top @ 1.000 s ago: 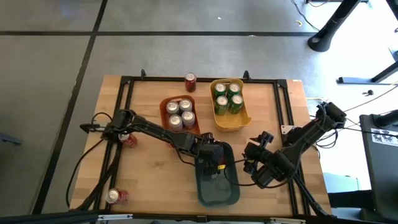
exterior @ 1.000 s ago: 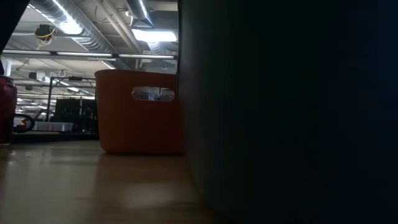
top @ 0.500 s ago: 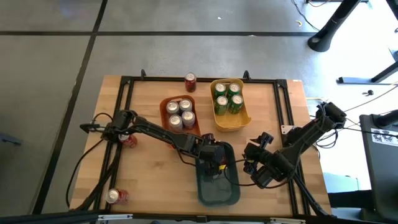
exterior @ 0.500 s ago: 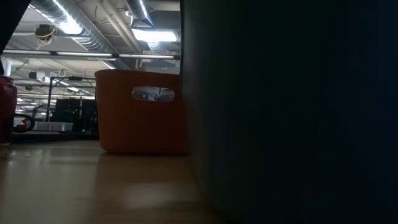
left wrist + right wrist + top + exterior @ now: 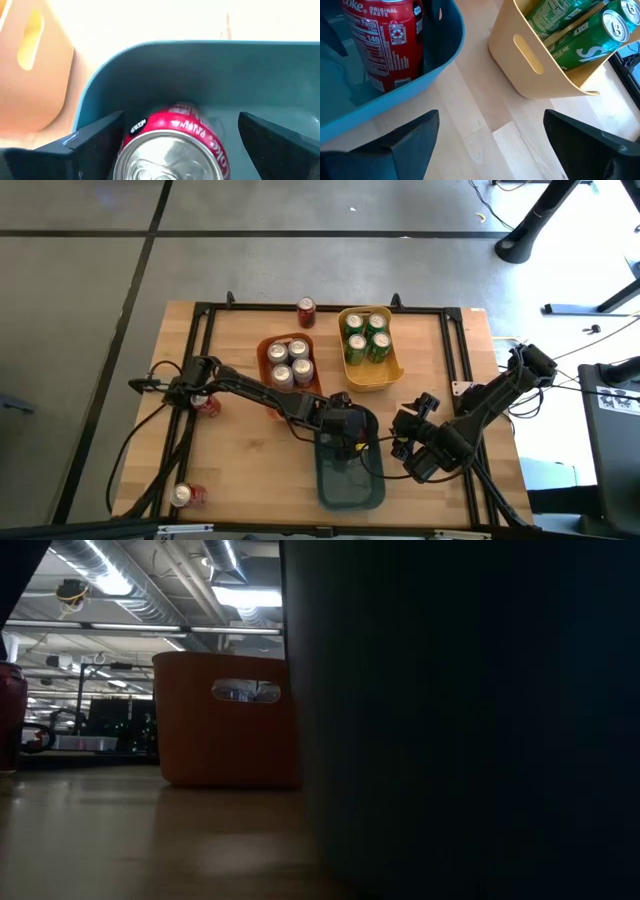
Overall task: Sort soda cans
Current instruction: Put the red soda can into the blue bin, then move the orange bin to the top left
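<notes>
A red soda can (image 5: 172, 145) stands upright inside the blue-grey bin (image 5: 325, 480) at the table's near middle; it also shows in the right wrist view (image 5: 382, 40). My left gripper (image 5: 180, 117) is down in the bin, open, one finger on each side of the can. My right gripper (image 5: 490, 120) is open and empty over the bare table right of the bin (image 5: 403, 442). Several silver cans stand in the orange bin (image 5: 290, 362) and several green cans in the yellow bin (image 5: 367, 345). My left gripper has its fingers (image 5: 100, 142) on the two sides of the red can's body, coming from above. The gap between them is wider than the can. I cannot tell whether either finger touches it.
Three red cans are outside the bins: one upright at the far edge (image 5: 306, 311), one at the left by my left arm (image 5: 207, 404), one at the near left corner (image 5: 183, 497). A black frame (image 5: 205, 330) borders the table. The blue-grey bin's wall (image 5: 480, 740) fills the low view's right.
The blue-grey bin's wall has shifted slightly from side to side in the low view. My left gripper has stayed in the bin around the red can.
</notes>
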Tool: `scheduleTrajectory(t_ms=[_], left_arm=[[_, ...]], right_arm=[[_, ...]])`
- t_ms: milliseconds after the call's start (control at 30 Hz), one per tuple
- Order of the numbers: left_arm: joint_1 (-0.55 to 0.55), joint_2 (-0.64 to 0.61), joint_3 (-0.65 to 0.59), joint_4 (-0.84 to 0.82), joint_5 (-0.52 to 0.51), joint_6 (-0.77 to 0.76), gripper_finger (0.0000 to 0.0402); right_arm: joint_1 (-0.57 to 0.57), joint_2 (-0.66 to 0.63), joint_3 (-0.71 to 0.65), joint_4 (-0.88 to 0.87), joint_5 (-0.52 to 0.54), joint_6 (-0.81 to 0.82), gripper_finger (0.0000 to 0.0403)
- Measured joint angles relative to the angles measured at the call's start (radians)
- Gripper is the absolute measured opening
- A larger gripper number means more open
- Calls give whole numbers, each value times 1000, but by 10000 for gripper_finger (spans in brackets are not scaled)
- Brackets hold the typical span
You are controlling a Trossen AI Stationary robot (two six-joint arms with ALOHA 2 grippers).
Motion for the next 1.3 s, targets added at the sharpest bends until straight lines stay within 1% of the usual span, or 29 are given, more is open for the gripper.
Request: scheduleTrajectory(t_ms=[267, 467, 600, 733, 867, 1067, 1167, 1300], left_arm=[[-1, 0, 0, 11, 0, 6, 374], [-1, 0, 0, 64, 1, 31, 375], [0, -5, 0, 45, 1, 27, 375], [-10, -54, 0, 24, 0, 15, 375], [-26, -127, 6, -93, -8, -18, 375], [-54, -240, 7, -364, -58, -127, 375], [-71, -271, 1, -495, -111, -182, 375], [-83, -287, -18, -674, -125, -260, 375]], right_arm=[[0, 0, 0, 2, 0, 0, 358], [0, 0, 0, 2, 0, 0, 358], [0, 0, 0, 2, 0, 0, 358], [0, 0, 0, 2, 0, 0, 358], [0, 0, -1, 1, 1, 0, 358], [0, 0, -1, 2, 11, 0, 358], [0, -1, -1, 4, 17, -1, 358], [0, -1, -1, 9, 28, -1, 358]])
